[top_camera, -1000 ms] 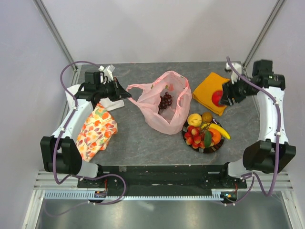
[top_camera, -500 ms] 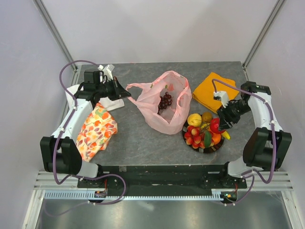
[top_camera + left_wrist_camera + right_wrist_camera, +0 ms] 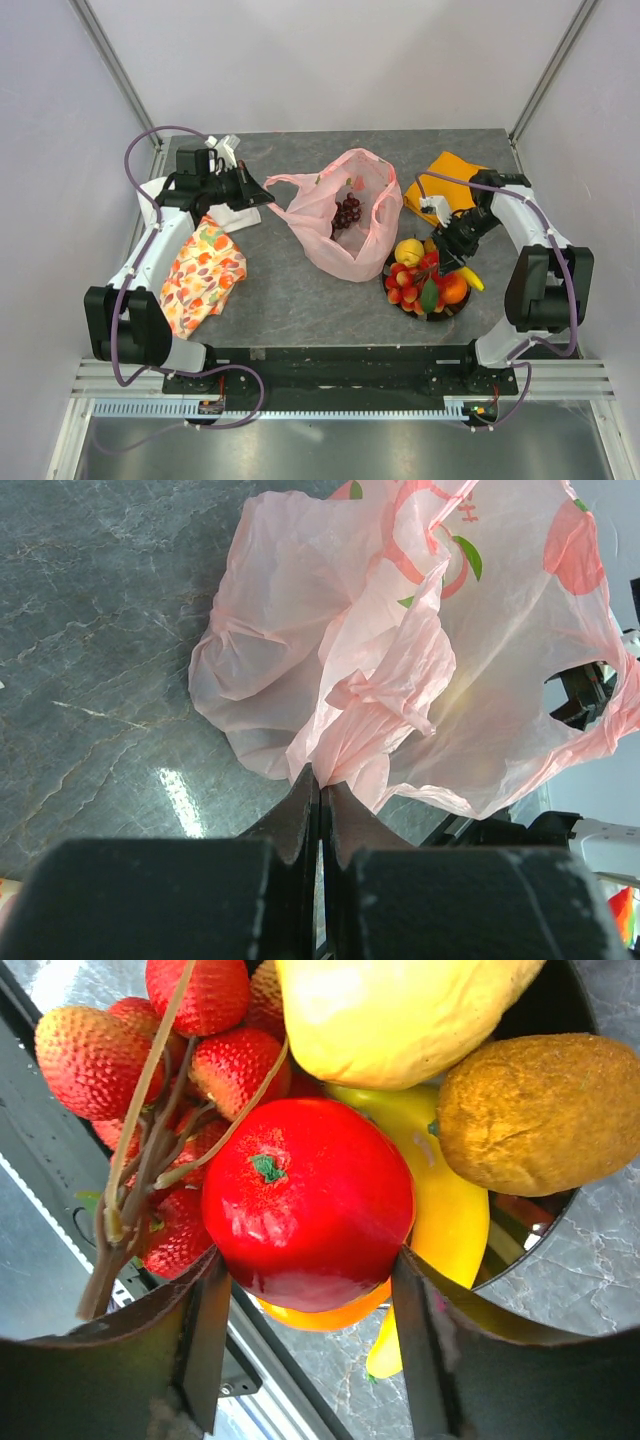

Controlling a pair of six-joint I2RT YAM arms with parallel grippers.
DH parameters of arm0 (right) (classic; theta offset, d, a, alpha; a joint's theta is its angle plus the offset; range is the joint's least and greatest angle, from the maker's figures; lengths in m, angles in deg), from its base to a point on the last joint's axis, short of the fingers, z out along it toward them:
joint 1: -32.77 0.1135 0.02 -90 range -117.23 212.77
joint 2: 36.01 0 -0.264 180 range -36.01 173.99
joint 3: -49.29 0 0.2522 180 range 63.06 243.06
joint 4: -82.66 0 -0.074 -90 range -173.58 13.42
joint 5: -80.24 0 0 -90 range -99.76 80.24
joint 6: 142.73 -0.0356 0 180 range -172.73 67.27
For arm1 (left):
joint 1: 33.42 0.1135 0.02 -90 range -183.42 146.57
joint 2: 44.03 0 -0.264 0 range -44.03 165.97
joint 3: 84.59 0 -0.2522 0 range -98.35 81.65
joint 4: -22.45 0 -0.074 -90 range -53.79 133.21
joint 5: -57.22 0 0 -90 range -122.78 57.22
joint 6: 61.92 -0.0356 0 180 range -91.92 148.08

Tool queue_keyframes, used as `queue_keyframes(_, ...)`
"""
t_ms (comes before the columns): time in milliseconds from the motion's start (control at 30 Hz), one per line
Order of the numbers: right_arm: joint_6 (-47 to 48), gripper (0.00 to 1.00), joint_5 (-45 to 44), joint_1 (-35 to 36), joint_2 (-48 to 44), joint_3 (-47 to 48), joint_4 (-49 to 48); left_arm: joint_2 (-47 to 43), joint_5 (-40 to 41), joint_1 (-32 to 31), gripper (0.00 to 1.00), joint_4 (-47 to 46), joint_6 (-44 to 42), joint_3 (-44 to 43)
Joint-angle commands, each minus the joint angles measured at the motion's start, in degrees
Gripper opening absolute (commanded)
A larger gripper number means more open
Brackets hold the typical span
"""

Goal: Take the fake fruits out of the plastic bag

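Observation:
The pink plastic bag (image 3: 340,250) lies open at mid-table with the dark purple grape bunch (image 3: 346,212) inside. My left gripper (image 3: 262,190) is shut on the bag's left handle (image 3: 345,745), jaws pressed together on the pink film. My right gripper (image 3: 440,258) is shut on a glossy red round fruit (image 3: 310,1200) and holds it just over the dark bowl (image 3: 442,314). The bowl holds the yellow apple (image 3: 408,249), red berry cluster (image 3: 403,285), orange (image 3: 453,289), banana (image 3: 471,279) and brown oval (image 3: 530,1110).
An orange cloth (image 3: 436,192) lies behind the bowl at the back right. A floral orange-patterned cloth (image 3: 200,275) lies at the left under my left arm, with a white sheet (image 3: 237,216) beside it. The table's front edge runs close to the bowl.
My right arm swung from over the orange cloth forward and left to the bowl, carrying the red fruit. My left gripper and the bag have not moved.

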Motion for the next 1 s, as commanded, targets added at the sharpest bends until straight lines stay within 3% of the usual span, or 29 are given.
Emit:
queue_keyframes(0, -0.4, 0.81, -1.2, 0.0, 0.5, 1.3, -1.5, 0.3, 0.0, 0.2, 0.02, -0.9, -2.2, -1.7)
queue_keyframes(33, -0.6, 0.98, -1.6, 0.0, 0.6, 1.4, -1.7, 0.3, 0.1, 0.2, 0.02, -1.0, -2.2, -1.7)
queue_keyframes(367, -3.7, 0.98, -1.7, -0.4, -1.3, 7.8, 1.0, 1.9, -1.1, 0.2, 0.02, -1.3, -1.7, -2.5)
queue_keyframes(567, -2.2, 0.98, -11.7, -3.6, -4.0, 12.9, 1.8, 2.2, -1.8, 0.1, 0.02, -1.4, -1.6, -2.4)
queue_keyframes(667, -5.6, 0.98, -10.6, -5.1, -4.3, 18.6, -2.6, 1.9, -2.2, -0.1, 0.02, -1.4, -1.5, -2.3)
queue_keyframes(733, -9.1, 0.98, -5.8, -5.0, -3.4, 27.6, -5.2, 1.6, -2.6, -0.3, 0.02, -1.5, -1.5, -2.5)
queue_keyframes(833, -19.4, 0.98, 2.4, 0.4, -0.1, 41.9, -8.9, 1.5, -3.7, -0.5, 0.02, -1.6, -1.4, -2.6)
queue_keyframes(867, -22.7, 0.98, 4.1, 6.4, 1.1, 48.1, -9.6, 1.4, -4.1, -0.6, 0.02, -1.6, -1.1, -2.4)
queue_keyframes(967, -27.9, 0.94, 6.9, 16.6, 5.7, 53.8, -13.7, 0.8, -4.3, -0.9, 0.02, -2.0, -0.7, -1.7)
